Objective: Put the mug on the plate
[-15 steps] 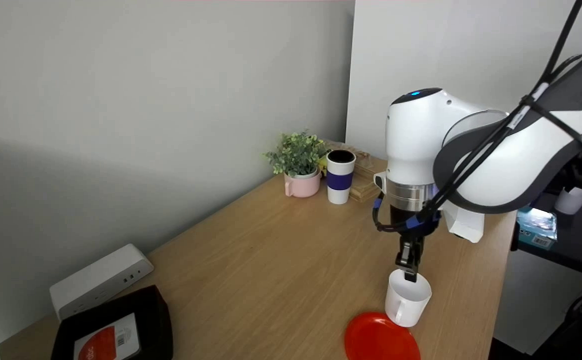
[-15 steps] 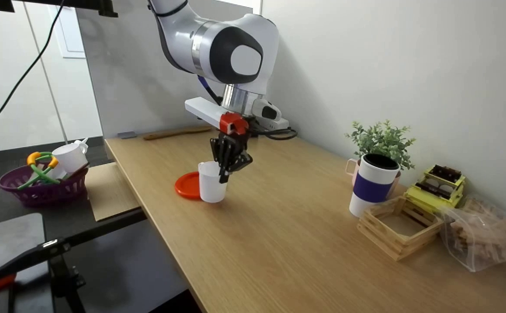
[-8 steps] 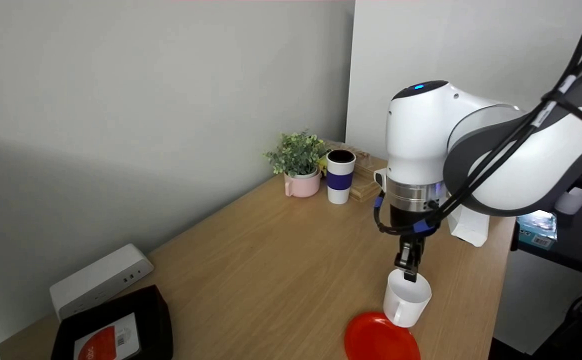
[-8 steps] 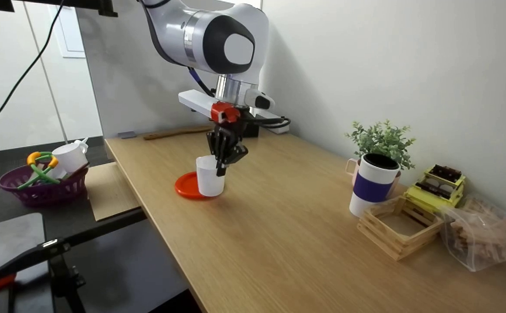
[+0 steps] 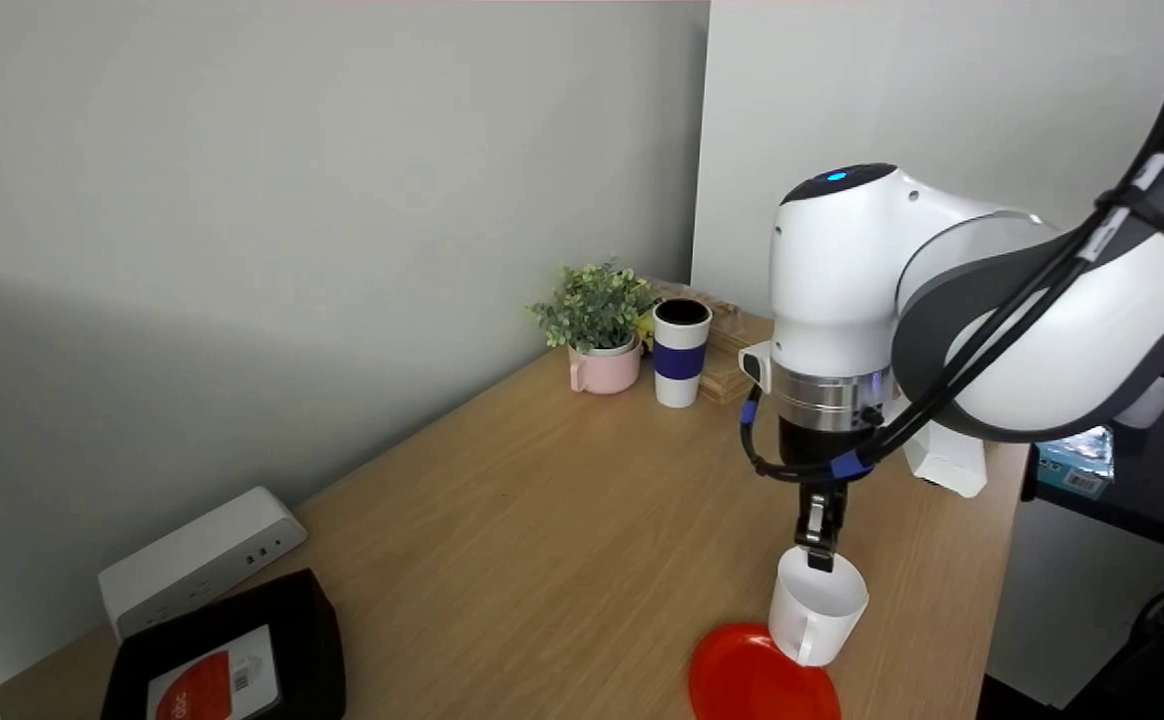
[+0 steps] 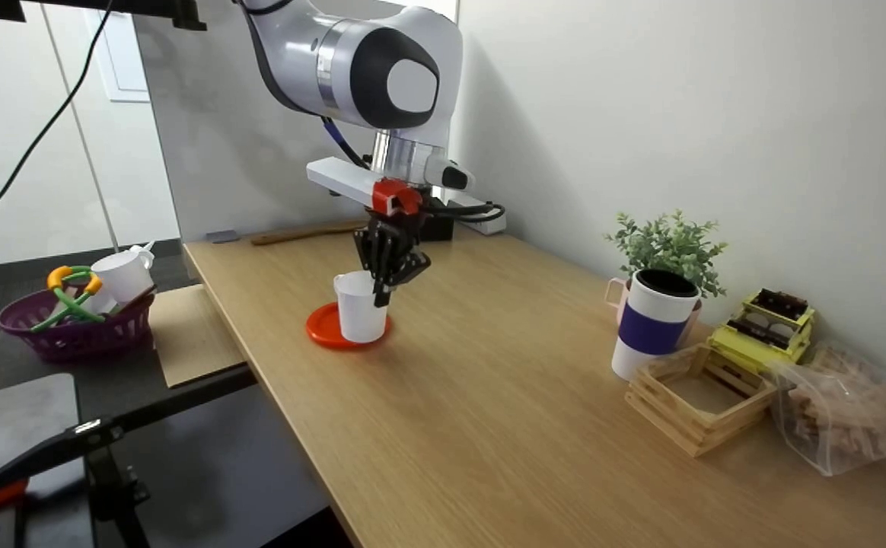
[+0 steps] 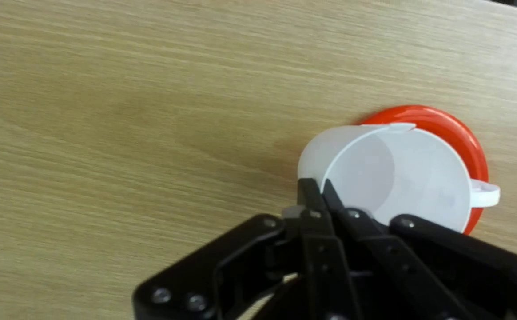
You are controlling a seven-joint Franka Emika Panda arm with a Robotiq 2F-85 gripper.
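End effector point(image 7: 318, 182) nearly closed on rim of mug point(image 7: 396, 171)

A black gripper point(image 7: 321, 187) at the bottom is pinching the wall of a white mug point(image 7: 387, 166), one finger point(image 7: 332, 198) sitting inside, the other outside. The mug's open mouth is facing the camera, its handle point(image 7: 486, 194) pointing right. A red plate point(image 7: 451, 130) is showing behind the mug, above and right, lying on a wood-grained table point(image 7: 152, 133).
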